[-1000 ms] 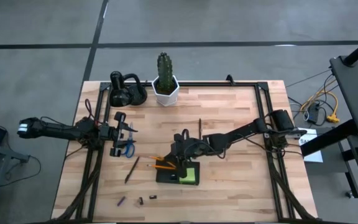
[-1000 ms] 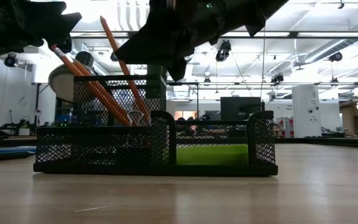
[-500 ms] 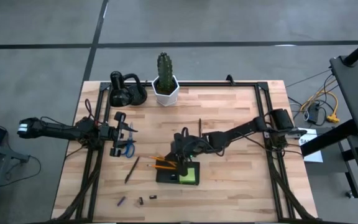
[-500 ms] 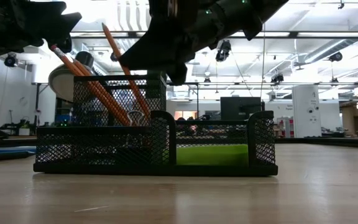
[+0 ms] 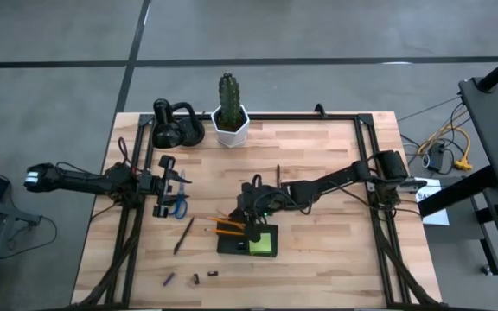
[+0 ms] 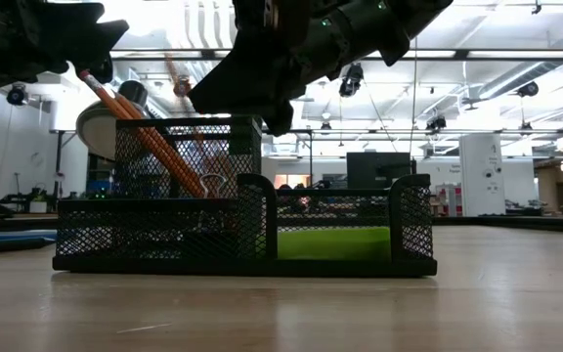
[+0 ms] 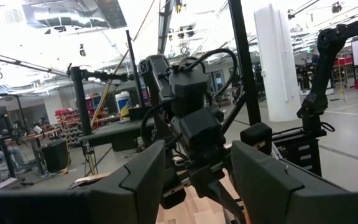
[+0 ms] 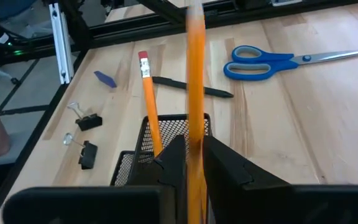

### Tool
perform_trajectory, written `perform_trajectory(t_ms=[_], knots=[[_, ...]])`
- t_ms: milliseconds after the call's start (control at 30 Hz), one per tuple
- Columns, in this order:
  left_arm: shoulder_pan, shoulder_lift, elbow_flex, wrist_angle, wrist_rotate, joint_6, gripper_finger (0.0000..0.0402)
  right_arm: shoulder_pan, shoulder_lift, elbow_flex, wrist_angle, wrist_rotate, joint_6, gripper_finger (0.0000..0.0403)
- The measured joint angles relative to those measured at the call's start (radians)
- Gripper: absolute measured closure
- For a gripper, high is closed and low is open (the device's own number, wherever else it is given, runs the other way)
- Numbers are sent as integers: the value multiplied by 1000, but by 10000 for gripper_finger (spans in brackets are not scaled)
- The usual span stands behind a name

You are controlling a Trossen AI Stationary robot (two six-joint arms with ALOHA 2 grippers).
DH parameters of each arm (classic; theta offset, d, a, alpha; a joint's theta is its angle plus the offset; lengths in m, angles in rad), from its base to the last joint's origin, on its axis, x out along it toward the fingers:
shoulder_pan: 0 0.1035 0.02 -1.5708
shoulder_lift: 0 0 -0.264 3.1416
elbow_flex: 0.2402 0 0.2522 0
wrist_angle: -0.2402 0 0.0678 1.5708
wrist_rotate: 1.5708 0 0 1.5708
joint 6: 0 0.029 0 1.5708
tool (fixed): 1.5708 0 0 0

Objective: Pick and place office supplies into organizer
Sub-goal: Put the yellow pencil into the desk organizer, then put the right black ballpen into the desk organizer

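Note:
The black mesh organizer (image 5: pixel 247 244) (image 6: pixel 242 230) stands near the table's middle. A green sticky-note pad (image 5: pixel 266 242) lies in its low compartment. Orange pencils (image 6: pixel 140 137) lean in its tall compartment. My right gripper (image 5: pixel 251 212) (image 8: pixel 191 146) hovers over that compartment, fingers slightly apart, with a blurred orange pencil (image 8: pixel 195 74) (image 6: pixel 186 108) upright between them. My left gripper (image 5: pixel 164 186) waits open at the table's left, above the blue-handled scissors (image 5: pixel 178 204) (image 8: pixel 278 60). A dark pen (image 5: pixel 182 235) lies on the table beside them. My right gripper's fingers (image 8: pixel 174 158) stand on either side of the pencil's shaft (image 8: pixel 195 134), coming from above and slanting down. The pencil stands nearly upright, its lower end inside the organizer's tall compartment. I cannot tell whether the fingers touch it.
A white cactus pot (image 5: pixel 230 121) and a black rounded gadget (image 5: pixel 173 125) stand at the far edge. A second pen (image 5: pixel 277 173) lies beyond the organizer. Small dark clips (image 5: pixel 195 279) (image 8: pixel 89 121) lie near the front edge.
The pencil under my right gripper has sunk lower into the organizer's tall compartment. Its top stands clearly lower than before, and it shows blurred.

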Motion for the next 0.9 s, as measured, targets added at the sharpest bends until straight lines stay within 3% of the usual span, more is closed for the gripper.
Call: perform_trajectory(t_ms=[467, 767, 900], knots=[[0, 0, 0, -3, 0, 0, 232, 1, -19, 24, -35, 0, -49, 331], [0, 2, 0, -3, 0, -3, 232, 2, -186, 154, -385, 13, -101, 328], [0, -1, 0, -1, 0, -5, 232, 2, -252, 175, -543, 141, -123, 329]])
